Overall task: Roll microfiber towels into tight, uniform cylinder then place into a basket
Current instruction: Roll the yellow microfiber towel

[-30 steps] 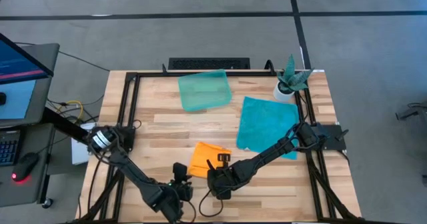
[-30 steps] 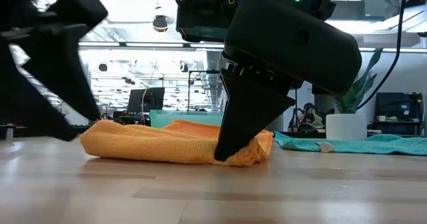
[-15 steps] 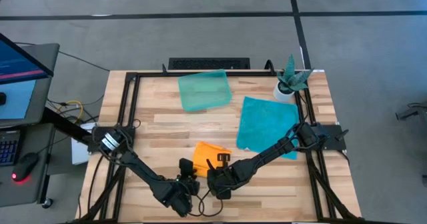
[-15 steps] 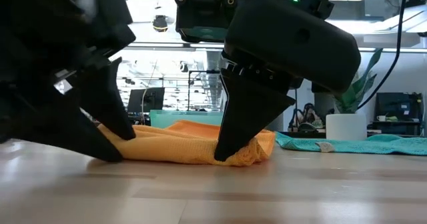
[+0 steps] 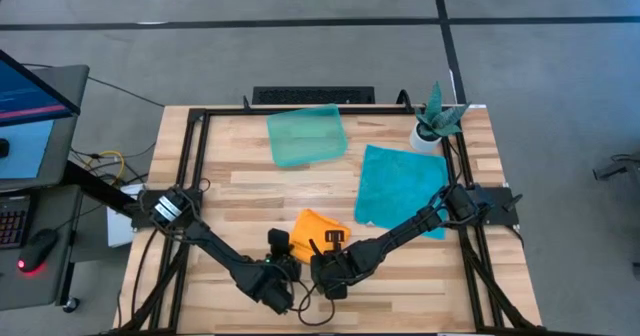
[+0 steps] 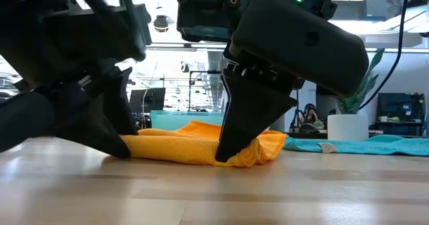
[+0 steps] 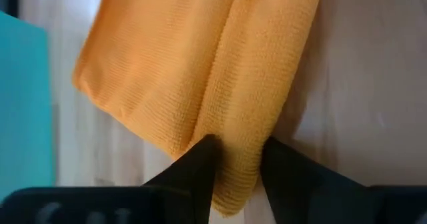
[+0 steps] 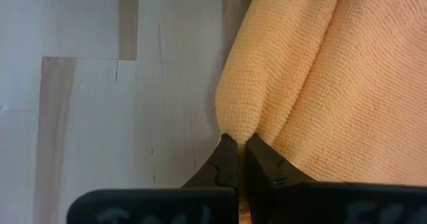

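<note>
Since a second ago, left gripper is brought to orange towel, at seven o'clock; left gripper is closing on its fold, right gripper clamped beside; rolling is due next.

no readable text, no labels, no brands, no numbers, no signs

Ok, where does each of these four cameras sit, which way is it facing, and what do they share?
High view: overhead, straight down on the table; both arms, basket, teal towel.
Low view: table height, looking level across; both grippers at the orange towel.
Left wrist view: looks past the left gripper, closing around a towel fold.
Right wrist view: looks past the right gripper, pinching the towel's edge.
All four show the orange towel.
</note>
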